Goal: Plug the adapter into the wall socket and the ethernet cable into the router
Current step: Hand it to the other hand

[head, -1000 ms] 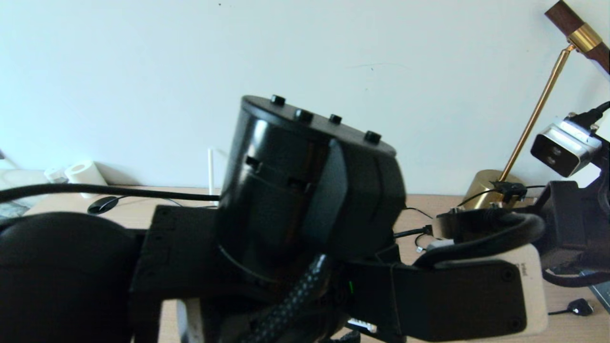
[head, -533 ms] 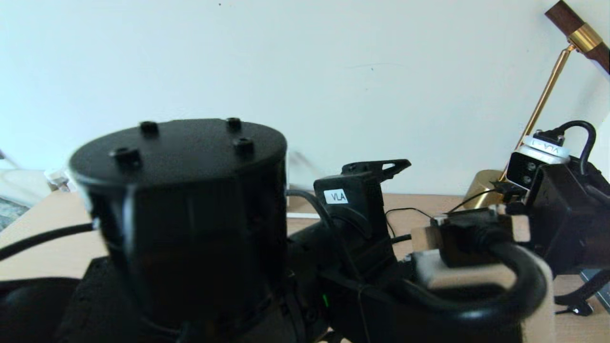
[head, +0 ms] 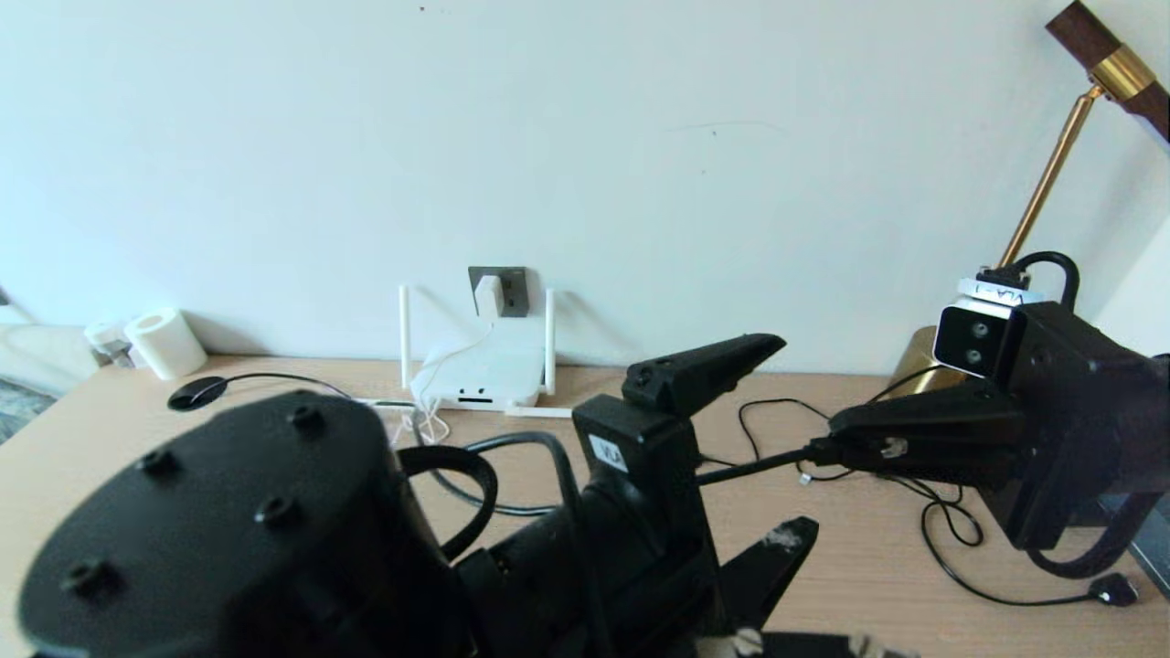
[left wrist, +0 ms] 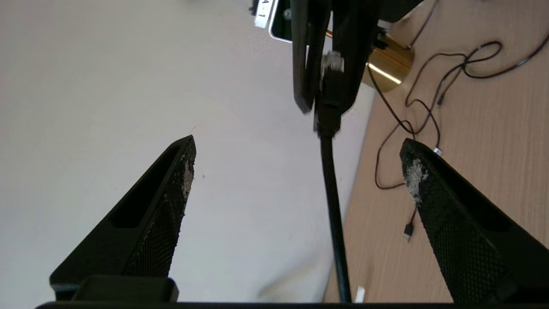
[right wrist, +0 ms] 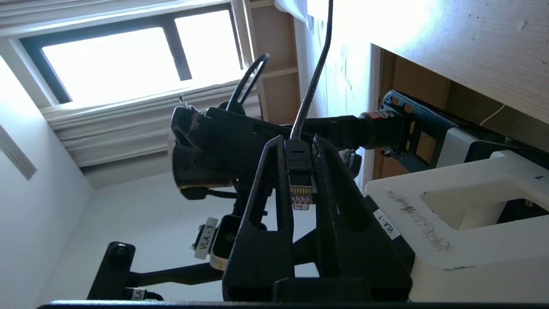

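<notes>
Cable first: the right end effector (head: 836,445) is closed on the ethernet cable (head: 759,466) just behind its clear plug, which shows between the two fingers in the right wrist view (right wrist: 300,189). The end effector hangs above the right part of the counter (head: 110,439), pointing toward the robot's left, and the black cable runs out of it toward the left arm.

The left end effector (head: 777,439) sits in the middle foreground with its fingers spread wide and the black cable between them. One finger (head: 704,370) points up and to the right, the other (head: 768,557) lies lower. In the left wrist view the cable (left wrist: 332,206) passes through the gap between the two fingers (left wrist: 171,201) without touching either.

At the back of the counter, against the wall, the router (head: 480,370) lies flat with its antennas standing up on either side. The adapter (head: 487,294) is seated in the wall socket (head: 510,291) right above the router, and its thin white cord drops down to the router.

A brass lamp (head: 1042,196) stands at the far right, thin black cords (head: 951,521) loop over the counter below the right arm, and a white paper roll (head: 164,343) sits at the far left.
</notes>
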Controlling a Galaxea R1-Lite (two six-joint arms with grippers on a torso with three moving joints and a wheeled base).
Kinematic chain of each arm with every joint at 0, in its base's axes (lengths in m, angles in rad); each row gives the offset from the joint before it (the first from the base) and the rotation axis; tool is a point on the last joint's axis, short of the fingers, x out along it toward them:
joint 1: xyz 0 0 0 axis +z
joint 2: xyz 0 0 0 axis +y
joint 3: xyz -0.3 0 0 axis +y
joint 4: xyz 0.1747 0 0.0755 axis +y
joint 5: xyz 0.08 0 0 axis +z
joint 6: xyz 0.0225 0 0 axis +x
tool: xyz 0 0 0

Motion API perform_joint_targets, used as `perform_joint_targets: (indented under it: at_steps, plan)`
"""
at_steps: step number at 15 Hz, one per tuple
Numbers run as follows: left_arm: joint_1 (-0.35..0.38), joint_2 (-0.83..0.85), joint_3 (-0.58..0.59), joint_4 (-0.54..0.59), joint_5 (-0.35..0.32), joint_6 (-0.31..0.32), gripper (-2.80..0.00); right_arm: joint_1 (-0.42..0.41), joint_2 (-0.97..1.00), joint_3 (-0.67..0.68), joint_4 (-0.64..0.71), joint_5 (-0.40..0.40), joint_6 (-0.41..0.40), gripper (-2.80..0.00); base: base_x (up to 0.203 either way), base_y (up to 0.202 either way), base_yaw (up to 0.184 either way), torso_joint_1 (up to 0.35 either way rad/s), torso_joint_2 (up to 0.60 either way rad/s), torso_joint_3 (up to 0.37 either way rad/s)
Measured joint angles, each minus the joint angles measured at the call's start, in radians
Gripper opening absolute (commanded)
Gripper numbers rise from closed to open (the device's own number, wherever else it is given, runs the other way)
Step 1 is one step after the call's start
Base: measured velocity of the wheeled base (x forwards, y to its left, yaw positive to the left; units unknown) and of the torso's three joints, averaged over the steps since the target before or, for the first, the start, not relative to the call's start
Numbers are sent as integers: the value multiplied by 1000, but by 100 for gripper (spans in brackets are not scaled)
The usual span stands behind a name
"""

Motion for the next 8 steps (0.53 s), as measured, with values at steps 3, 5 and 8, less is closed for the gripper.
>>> perform_joint_targets:
  at_steps: [3,5,8]
  plan:
    - [2,30,38,-132,-45,26,0,-7,6,-2,3,7,7,-280,0,0,0,0,0,0]
    - [3,73,42,-235,-104,29,0,-8,5,-1,3,10,13,-280,0,0,0,0,0,0]
    - [3,130,46,-322,-140,44,0,-9,5,0,3,10,14,-280,0,0,0,0,0,0]
